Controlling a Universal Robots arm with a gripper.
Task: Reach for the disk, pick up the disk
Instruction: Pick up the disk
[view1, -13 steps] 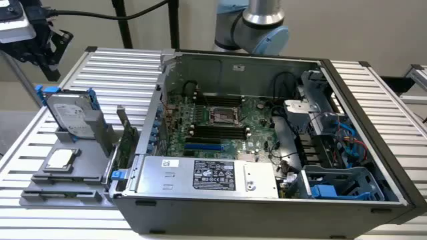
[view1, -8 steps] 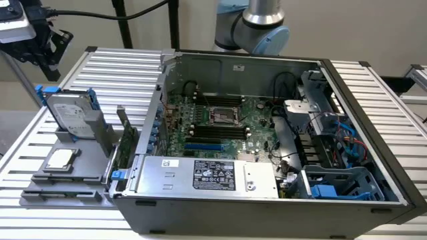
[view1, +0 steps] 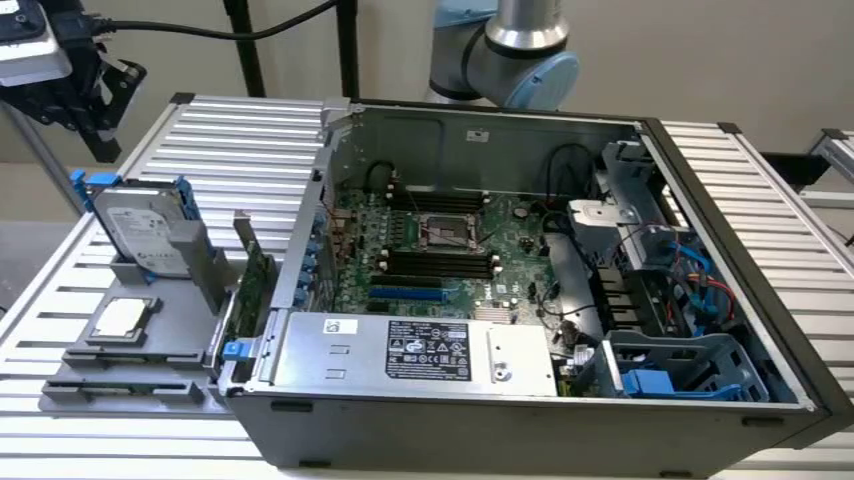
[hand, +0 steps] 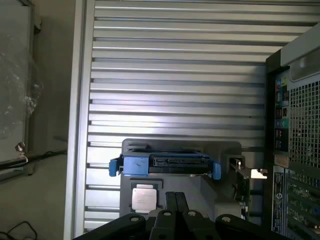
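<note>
The disk (view1: 140, 232) stands upright on its edge in a grey holder (view1: 134, 355) on the slatted table, at the exterior view's left. It is silver-grey with a white label and blue side rails. In the wrist view the disk (hand: 165, 163) appears edge-on, connector side toward the camera. My gripper (view1: 104, 150) hangs in the air above and behind the disk, well apart from it. Its two black fingers (hand: 170, 200) lie pressed together, so my gripper (hand: 175, 196) is shut with nothing in it.
A small square silver chip (view1: 120, 318) lies flat in the holder in front of the disk. A green card (view1: 248, 275) stands upright beside it. The open computer case (view1: 747, 300) holds a silver box with a black label (view1: 427, 350). The slatted table (view1: 240, 140) extends behind the holder.
</note>
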